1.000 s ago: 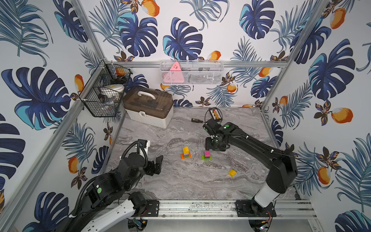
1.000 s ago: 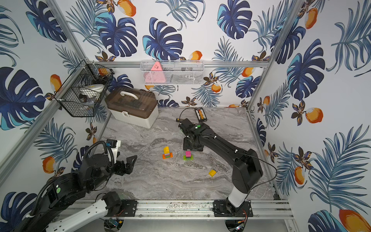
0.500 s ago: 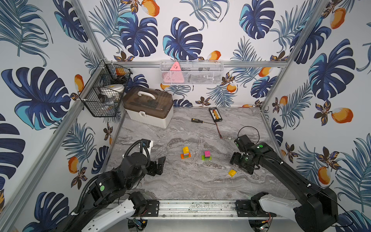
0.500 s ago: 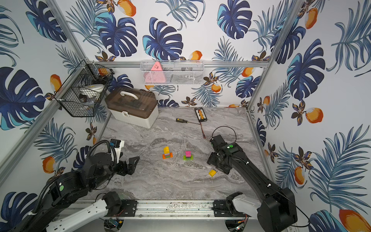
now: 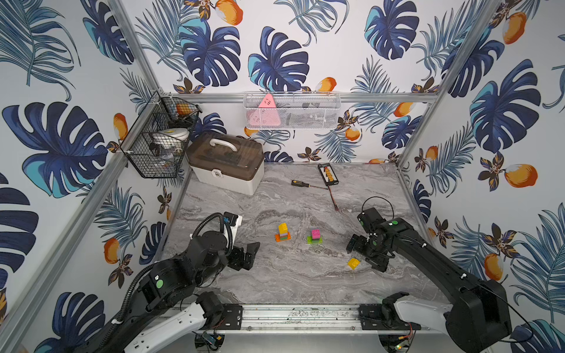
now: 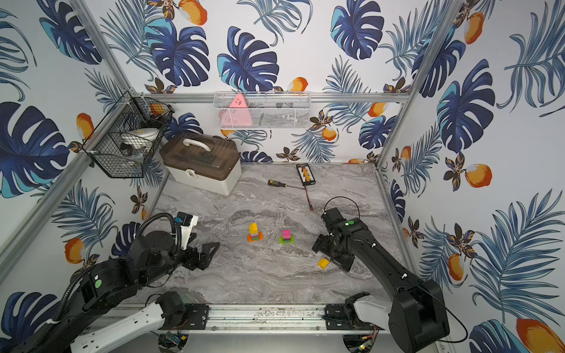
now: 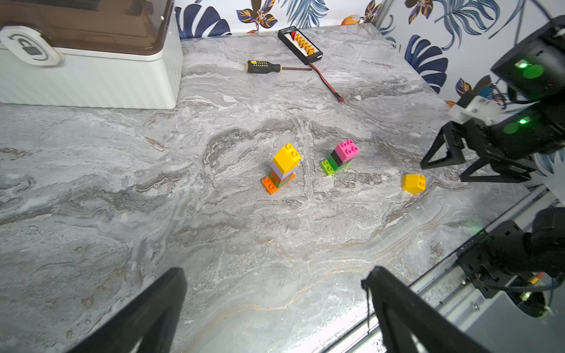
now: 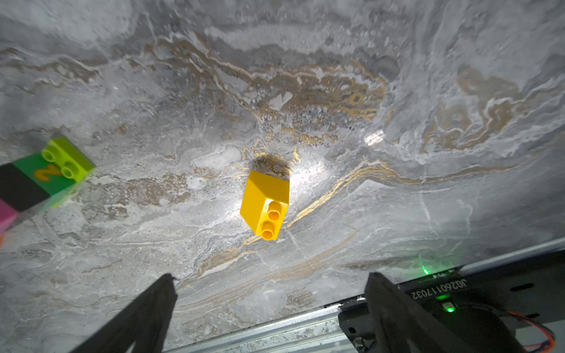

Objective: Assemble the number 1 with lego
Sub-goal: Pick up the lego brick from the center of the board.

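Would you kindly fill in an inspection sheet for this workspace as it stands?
Surface: grey marbled tabletop, no spills seen.
Job's things: orange-based stack and lime-based stack upright, apart; loose yellow brick upright before the right gripper.
Clutter: screwdriver, black-and-orange board, storage box at the back.
Grippers: left gripper open, empty; right gripper open, empty.
Cables: red lead trails from the board; black loop over the right wrist.
Surroundings: leaf wallpaper, black wire basket, white mesh basket.

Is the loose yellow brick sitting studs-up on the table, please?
Yes, the yellow brick sits upright on the table, with its studs facing up.
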Tool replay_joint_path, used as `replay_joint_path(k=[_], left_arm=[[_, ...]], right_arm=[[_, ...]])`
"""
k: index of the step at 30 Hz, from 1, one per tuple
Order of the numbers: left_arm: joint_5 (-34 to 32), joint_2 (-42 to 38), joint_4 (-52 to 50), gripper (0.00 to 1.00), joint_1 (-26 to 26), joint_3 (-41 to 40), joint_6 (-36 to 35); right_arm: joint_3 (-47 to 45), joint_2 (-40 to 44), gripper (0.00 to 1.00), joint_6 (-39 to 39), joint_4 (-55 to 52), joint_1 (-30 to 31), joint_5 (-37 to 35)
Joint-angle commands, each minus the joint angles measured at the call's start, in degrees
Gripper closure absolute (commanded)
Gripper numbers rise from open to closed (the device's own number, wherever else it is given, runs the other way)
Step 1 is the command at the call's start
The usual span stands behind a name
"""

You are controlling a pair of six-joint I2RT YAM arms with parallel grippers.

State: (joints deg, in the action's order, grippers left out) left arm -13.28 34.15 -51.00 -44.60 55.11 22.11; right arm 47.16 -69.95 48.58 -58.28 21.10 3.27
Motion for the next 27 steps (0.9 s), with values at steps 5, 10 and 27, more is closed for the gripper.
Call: replay_joint_path(k=[5,10,27], left_arm=[[3.52,-1.31,2.03,0.01,-0.78,0.30,-1.89],[2.83,-1.08,2.22,0.01,-0.76,-0.04,-1.81],[-0.67,-2.69,1.51,0.01,-0.78,-0.40,-0.95]], right_arm=[[-5.96,1.49,0.08,1.36,5.75,0.00,5.02],[-7.48,1.98,0.11,1.31,6.60,0.08,4.85],[-8.91,-4.38,0.26,1.87,7.98,0.08,4.39]])
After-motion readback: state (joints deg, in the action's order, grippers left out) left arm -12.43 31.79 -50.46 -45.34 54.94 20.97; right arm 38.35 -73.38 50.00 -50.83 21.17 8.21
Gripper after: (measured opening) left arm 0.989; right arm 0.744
